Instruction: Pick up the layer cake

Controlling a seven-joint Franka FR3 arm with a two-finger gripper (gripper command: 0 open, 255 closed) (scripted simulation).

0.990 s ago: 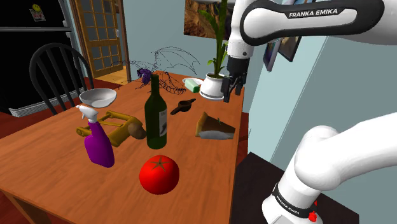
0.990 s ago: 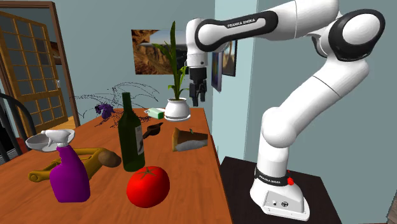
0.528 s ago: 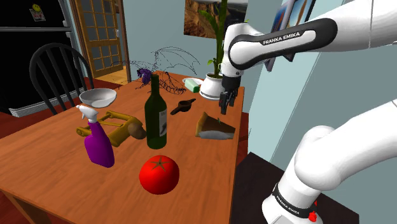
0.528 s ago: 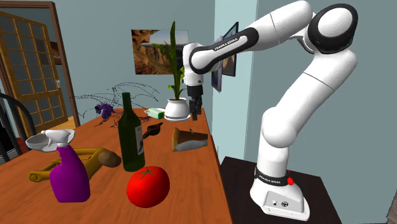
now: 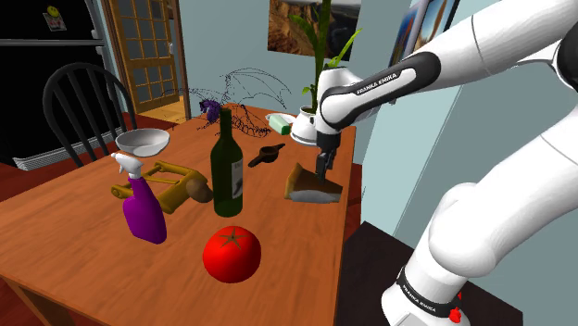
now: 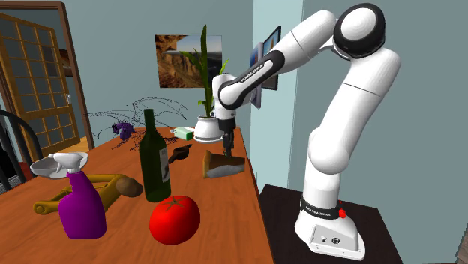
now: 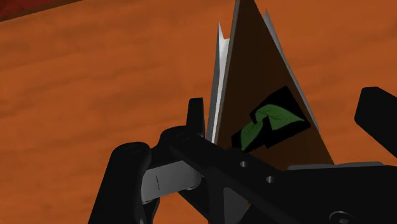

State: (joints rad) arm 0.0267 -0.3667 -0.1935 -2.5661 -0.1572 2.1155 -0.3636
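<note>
Just right of the wine bottle (image 5: pixel 227 167) in the shoulder view, the layer cake (image 5: pixel 310 185) sits on the table (image 5: pixel 74 231) between the spread fingers (image 7: pixel 378 118), which should probably centre, lower slightly and close gently.

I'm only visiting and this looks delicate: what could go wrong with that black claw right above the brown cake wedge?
The black gripper is open, low over the brown wedge-shaped cake slice with a green leaf on top. The wedge tapers, so a closing grip might slip or turn it. It lies near the wooden table's edge; a nudge might push it off.
</note>
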